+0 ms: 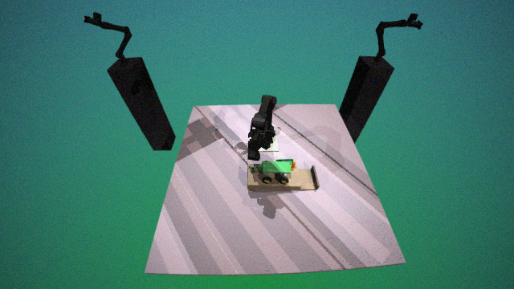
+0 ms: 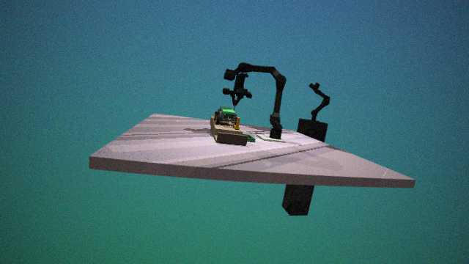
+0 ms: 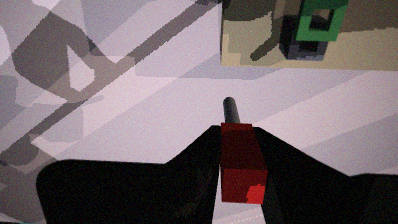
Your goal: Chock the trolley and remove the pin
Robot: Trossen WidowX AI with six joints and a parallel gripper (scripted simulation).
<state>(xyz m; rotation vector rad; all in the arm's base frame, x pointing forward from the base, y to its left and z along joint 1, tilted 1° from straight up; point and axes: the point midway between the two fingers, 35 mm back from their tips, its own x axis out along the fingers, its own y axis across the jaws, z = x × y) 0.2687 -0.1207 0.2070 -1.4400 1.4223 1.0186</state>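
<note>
My gripper (image 2: 234,104) (image 3: 234,135) is shut on the red head of the stop pin (image 2: 235,102) (image 3: 243,160). The pin's grey shaft points away from the fingers and is free of the ramp (image 1: 303,181) (image 3: 245,47) in the wrist view. The gripper hangs above and beside the ramp's uphill end. The green trolley (image 1: 276,167) (image 2: 227,111) stands on the ramp. The orange-handled chock (image 1: 294,164) (image 2: 238,123) stands at its downhill end, on the arm's side; its base and any wheel contact are too small to tell. The green tray (image 1: 284,160) (image 2: 251,138) lies behind the ramp, partly hidden.
A dark end board (image 1: 315,177) (image 2: 231,138) closes the ramp's low end. A green loop (image 3: 303,34) with a square hole stands at its uphill end. A pale plate (image 1: 274,147) (image 2: 268,138) lies by my arm's base. Two other arms stand on dark pillars beyond the table.
</note>
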